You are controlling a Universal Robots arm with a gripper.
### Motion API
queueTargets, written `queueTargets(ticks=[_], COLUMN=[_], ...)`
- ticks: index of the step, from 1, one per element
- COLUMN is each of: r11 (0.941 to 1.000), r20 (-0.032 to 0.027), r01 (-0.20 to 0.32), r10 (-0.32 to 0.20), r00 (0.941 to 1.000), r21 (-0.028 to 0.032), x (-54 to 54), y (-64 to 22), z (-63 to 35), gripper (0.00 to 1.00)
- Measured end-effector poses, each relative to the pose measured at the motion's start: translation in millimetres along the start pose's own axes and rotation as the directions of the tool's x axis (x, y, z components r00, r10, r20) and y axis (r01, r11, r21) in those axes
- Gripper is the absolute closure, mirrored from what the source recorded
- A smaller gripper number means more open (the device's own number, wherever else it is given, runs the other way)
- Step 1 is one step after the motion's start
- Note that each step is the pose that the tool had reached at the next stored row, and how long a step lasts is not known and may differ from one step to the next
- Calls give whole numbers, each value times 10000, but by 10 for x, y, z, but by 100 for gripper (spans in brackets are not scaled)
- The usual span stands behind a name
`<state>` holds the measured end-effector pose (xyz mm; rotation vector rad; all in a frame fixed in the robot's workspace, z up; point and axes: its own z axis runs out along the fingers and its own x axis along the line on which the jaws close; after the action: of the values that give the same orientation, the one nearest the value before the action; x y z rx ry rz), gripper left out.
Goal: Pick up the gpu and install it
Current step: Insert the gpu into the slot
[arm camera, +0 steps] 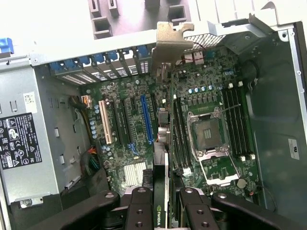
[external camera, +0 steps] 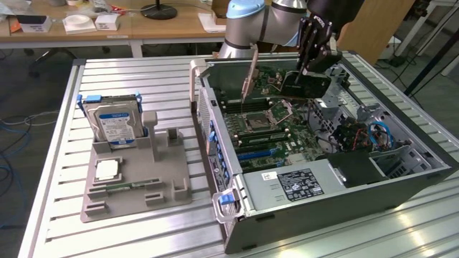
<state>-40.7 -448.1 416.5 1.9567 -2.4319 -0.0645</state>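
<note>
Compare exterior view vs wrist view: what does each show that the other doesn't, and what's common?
Exterior view adds: the arm, the hard drive upright in the grey parts holder, the slatted table.
Wrist view adds: the NVIDIA logo on the edge of the gpu, the white expansion slot.
Shared: jaws shut on the gpu, held over the open PC case; the CPU socket; the power supply.

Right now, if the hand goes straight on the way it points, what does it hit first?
The hand grips the gpu, so the card's leading edge would meet the motherboard first, seemingly just beside the blue expansion slot, toward the memory slots. Depth is hard to judge.
</note>
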Motion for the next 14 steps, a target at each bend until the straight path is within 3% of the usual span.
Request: queueTargets(ticks=[14], r11=[9998], r20=[-9], r01=[197], r10=[-197], r00=[9998], r21=[-2], x=[0], y=[0], z=[0], gripper=[74])
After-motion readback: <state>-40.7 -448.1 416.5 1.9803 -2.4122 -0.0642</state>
